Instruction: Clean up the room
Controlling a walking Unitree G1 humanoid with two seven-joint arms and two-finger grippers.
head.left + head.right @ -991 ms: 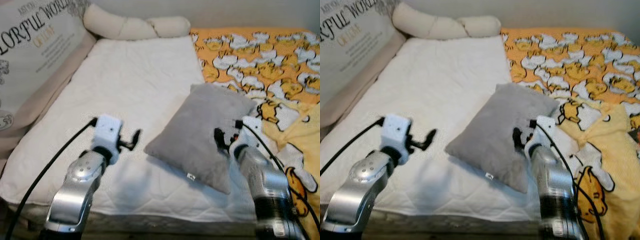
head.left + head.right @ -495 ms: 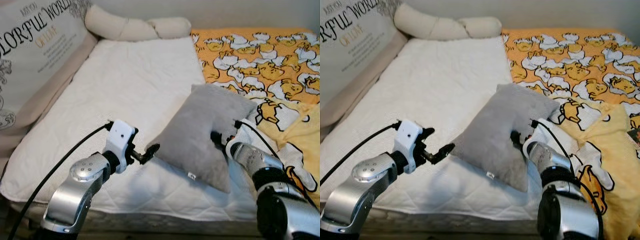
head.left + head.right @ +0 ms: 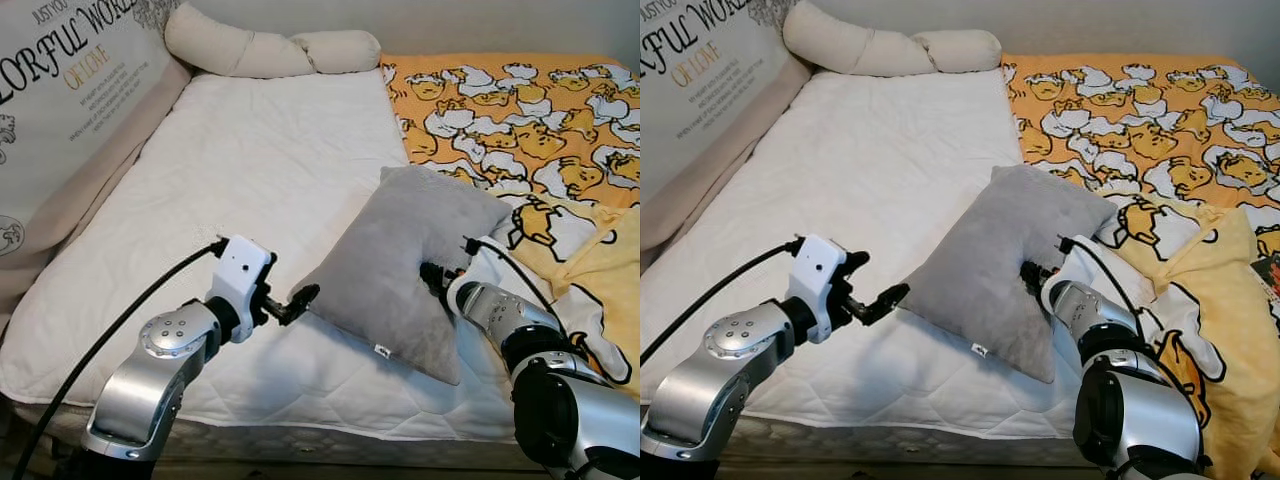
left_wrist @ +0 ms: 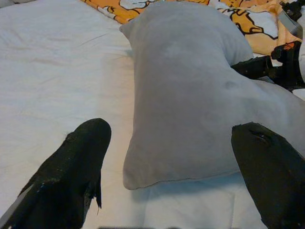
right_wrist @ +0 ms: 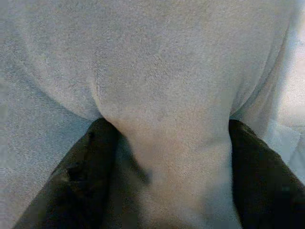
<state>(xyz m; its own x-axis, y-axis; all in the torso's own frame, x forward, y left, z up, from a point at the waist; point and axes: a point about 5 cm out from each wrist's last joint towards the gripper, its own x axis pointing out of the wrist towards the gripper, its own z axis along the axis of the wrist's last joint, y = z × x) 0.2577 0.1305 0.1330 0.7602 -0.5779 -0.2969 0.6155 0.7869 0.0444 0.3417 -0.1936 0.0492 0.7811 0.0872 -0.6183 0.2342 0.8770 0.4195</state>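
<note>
I have the right gripper (image 5: 167,157) pinching the grey pillow's (image 3: 400,255) right edge; my left gripper (image 4: 171,162) gapes wide at its near-left corner

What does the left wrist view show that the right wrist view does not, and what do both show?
The left wrist view takes in the white mattress, a strip of the orange duck blanket and the right gripper pressed into the far edge of the pillow, with the left gripper open around the near corner. The right wrist view is a close-up of its own fingers pinching a fold of grey fabric. Both show the pillow and two black fingers.
</note>
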